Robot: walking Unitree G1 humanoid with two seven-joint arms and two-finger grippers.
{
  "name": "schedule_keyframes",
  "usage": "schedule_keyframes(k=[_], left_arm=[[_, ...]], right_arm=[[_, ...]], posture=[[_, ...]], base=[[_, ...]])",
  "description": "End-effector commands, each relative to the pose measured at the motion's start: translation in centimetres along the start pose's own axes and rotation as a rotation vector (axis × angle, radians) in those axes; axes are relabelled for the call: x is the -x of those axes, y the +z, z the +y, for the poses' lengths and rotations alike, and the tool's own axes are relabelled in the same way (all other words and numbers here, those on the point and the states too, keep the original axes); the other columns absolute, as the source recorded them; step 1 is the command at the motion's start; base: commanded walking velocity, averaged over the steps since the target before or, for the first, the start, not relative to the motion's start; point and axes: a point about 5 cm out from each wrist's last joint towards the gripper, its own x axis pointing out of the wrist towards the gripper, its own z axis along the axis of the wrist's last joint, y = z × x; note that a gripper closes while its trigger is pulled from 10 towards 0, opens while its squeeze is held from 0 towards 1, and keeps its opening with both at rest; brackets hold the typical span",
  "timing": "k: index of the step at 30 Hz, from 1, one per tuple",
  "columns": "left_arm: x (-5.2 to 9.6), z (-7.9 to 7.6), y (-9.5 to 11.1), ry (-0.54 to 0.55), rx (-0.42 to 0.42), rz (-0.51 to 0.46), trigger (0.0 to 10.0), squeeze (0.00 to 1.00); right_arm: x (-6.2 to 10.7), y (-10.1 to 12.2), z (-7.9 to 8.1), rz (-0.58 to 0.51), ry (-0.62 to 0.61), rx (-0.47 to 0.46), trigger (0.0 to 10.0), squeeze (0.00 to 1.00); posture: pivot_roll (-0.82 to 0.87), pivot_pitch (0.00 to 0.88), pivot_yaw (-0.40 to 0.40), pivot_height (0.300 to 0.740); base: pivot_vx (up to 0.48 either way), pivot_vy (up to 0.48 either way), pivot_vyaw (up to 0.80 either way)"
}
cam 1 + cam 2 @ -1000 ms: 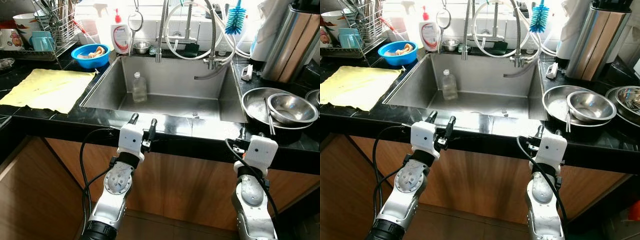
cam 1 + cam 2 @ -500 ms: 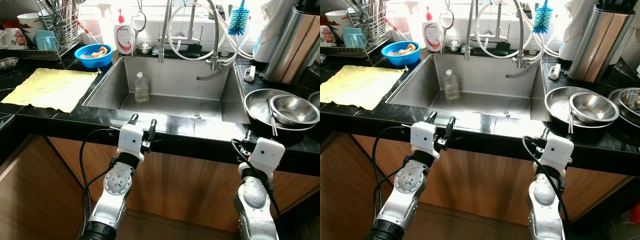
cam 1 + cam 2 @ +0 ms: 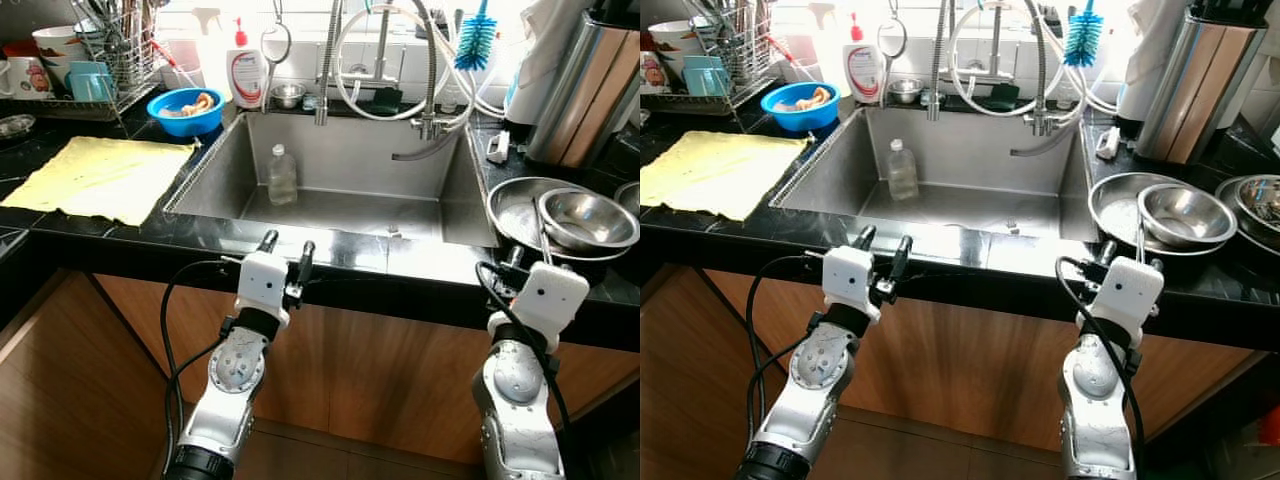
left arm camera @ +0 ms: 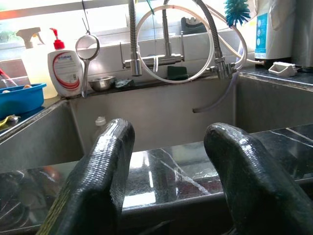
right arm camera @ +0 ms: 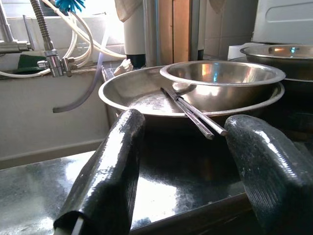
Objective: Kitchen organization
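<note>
The right gripper (image 5: 183,166), fingers wide apart and empty, hovers at the near counter edge. Just beyond it, chopsticks (image 5: 193,111), or perhaps tongs, lie in the wide steel pan (image 5: 127,90) beside a steel bowl (image 5: 222,78), long axis running near-to-far, near ends overhanging the rim toward the gripper.

The black bench (image 3: 120,232) has a steel sink (image 3: 420,165) set into it. On the left part lies a flat yellow cloth (image 3: 95,178), and behind it stand a blue bowl (image 3: 182,108) and a dish rack (image 3: 95,75). On the right part sits a wide steel pan (image 3: 515,212), with a smaller steel bowl (image 3: 585,218) inside it.
</note>
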Motion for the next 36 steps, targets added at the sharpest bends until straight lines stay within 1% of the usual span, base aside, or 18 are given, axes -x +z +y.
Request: schedule_keyframes(k=[1, 4, 9, 10, 11, 12, 14, 16, 18, 20, 21, 26, 27, 29, 30, 31, 32, 36], left_arm=[[0.17, -0.06, -0.06, -0.012, -0.015, 0.000, 10.0, 0.00], [0.22, -0.05, -0.10, -0.009, -0.016, 0.003, 10.0, 0.00], [0.27, 0.11, -0.11, -0.003, -0.019, 0.005, 10.0, 0.00], [0.31, 0.15, -0.14, -0.001, -0.020, 0.007, 10.0, 0.00], [0.34, 0.18, -0.16, 0.000, -0.021, 0.008, 10.0, 0.00], [0.39, 0.23, -0.18, 0.001, -0.022, 0.009, 10.0, 0.00], [0.42, 0.30, -0.19, 0.001, -0.024, 0.010, 10.0, 0.00], [0.41, 0.48, -0.18, 0.006, -0.028, 0.012, 10.0, 0.00], [0.35, 0.51, -0.13, 0.007, -0.029, 0.010, 10.0, 0.00], [0.31, 0.48, -0.10, 0.007, -0.029, 0.009, 10.0, 0.00], [0.28, 0.43, -0.11, 0.004, -0.029, 0.008, 10.0, 0.00], [0.25, 0.32, -0.11, -0.003, -0.030, 0.008, 10.0, 0.00], [0.25, 0.30, -0.11, -0.004, -0.030, 0.008, 10.0, 0.00], [0.25, 0.29, -0.12, -0.005, -0.030, 0.008, 10.0, 0.00], [0.21, 0.30, -0.11, -0.006, -0.032, 0.009, 10.0, 0.00], [0.18, 0.30, -0.11, -0.007, -0.033, 0.009, 10.0, 0.00], [0.16, 0.30, -0.11, -0.007, -0.033, 0.008, 10.0, 0.00], [0.07, 0.34, -0.04, -0.008, -0.038, 0.005, 10.0, 0.00]], right_arm=[[-0.08, 0.61, 0.53, -0.010, 0.012, -0.018, 10.0, 0.00], [-0.20, 0.33, 0.46, 0.008, -0.004, -0.020, 10.0, 0.00], [-0.34, 0.43, 0.46, 0.008, -0.010, -0.024, 10.0, 0.00], [-0.40, 0.47, 0.44, 0.006, -0.010, -0.025, 6.0, 0.00], [-0.46, 0.51, 0.42, 0.004, -0.010, -0.024, 6.0, 0.00], [-0.55, 0.55, 0.32, 0.001, -0.016, -0.025, 2.4, 0.00], [-0.62, 0.61, 0.28, -0.001, -0.019, -0.026, 2.2, 0.00], [-0.74, 0.56, 0.29, 0.008, -0.022, -0.025, 4.9, 0.00], [-0.75, 0.55, 0.26, 0.010, -0.027, -0.027, 5.8, 0.00], [-0.74, 0.55, 0.25, 0.010, -0.028, -0.027, 8.2, 0.00], [-0.74, 0.52, 0.26, 0.013, -0.030, -0.026, 10.0, 0.00], [-0.74, 0.49, 0.24, 0.015, -0.035, -0.026, 10.0, 0.00], [-0.74, 0.49, 0.23, 0.016, -0.036, -0.027, 8.7, 0.00], [-0.74, 0.48, 0.23, 0.016, -0.036, -0.028, 8.7, 0.00], [-0.78, 0.49, 0.30, 0.017, -0.034, -0.028, 2.5, 0.00], [-0.82, 0.49, 0.34, 0.018, -0.033, -0.028, 2.5, 0.00], [-0.84, 0.49, 0.36, 0.018, -0.033, -0.028, 0.0, 0.00], [-0.96, 0.55, 0.61, 0.016, -0.021, -0.027, 0.1, 0.00]], posture=[[-0.14, 0.000, 0.022, 0.740], [-0.13, 0.000, 0.020, 0.740], [-0.13, 0.000, 0.020, 0.740], [-0.12, 0.000, 0.019, 0.740], [-0.12, 0.000, 0.019, 0.740], [-0.12, 0.000, 0.019, 0.740], [-0.12, 0.000, 0.018, 0.740], [-0.12, 0.000, 0.019, 0.740], [-0.12, 0.000, 0.019, 0.740], [-0.12, 0.000, 0.019, 0.740], [-0.13, 0.000, 0.023, 0.740], [-0.13, 0.000, 0.026, 0.740], [-0.13, 0.000, 0.026, 0.740], [-0.13, 0.000, 0.026, 0.740], [-0.13, 0.000, 0.027, 0.740], [-0.13, 0.000, 0.026, 0.740], [-0.13, 0.000, 0.026, 0.740], [-0.12, 0.000, 0.025, 0.740]], base=[[0.000, 0.000, 0.00], [0.000, 0.000, 0.00], [0.000, 0.000, 0.00], [0.000, 0.000, 0.00], [0.000, 0.000, 0.00], [0.000, 0.000, 0.00], [0.000, 0.000, 0.00], [0.000, 0.000, 0.00], [0.000, 0.000, 0.00], [0.000, 0.000, 0.00], [0.000, 0.000, 0.00], [0.000, 0.000, 0.00], [0.000, 0.000, 0.00], [0.000, 0.000, 0.00], [0.000, 0.000, 0.00], [0.000, 0.000, 0.00], [0.000, 0.000, 0.00], [0.000, 0.000, 0.00]])
